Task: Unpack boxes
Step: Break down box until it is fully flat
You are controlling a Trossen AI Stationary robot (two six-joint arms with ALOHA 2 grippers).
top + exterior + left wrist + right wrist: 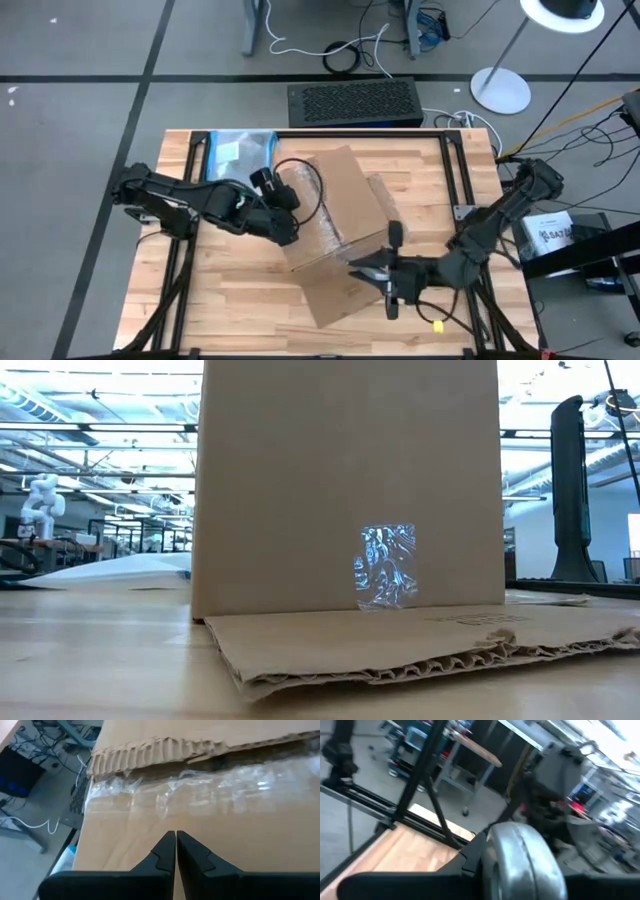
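Note:
The brown cardboard box (330, 205) stands mid-table, and its near flap (420, 640) lies flat on the wood. Clear tape (210, 790) runs along the box under a torn corrugated edge. My left gripper (292, 228) is shut at the box's left side, its tips (175, 840) close over the taped cardboard face. My right gripper (362, 268) hovers over the near flap, pointing level toward the table's left. It is shut on a rounded silver metal thing (520, 862). My left gripper points slanting down at the box's cardboard face just below the tape; I cannot tell whether its shut tips touch it. My right gripper has the silver thing's rounded body (492, 855) between its two fingers, level and lifted clear of the table. The thing itself hides only part of the far finger.
A clear plastic pouch with a blue edge (240, 152) lies at the far left of the table. A black grille-topped unit (355, 103) sits beyond the far edge, and a lamp base (500, 92) stands on the floor. Bare wood shows at the near left (220, 300).

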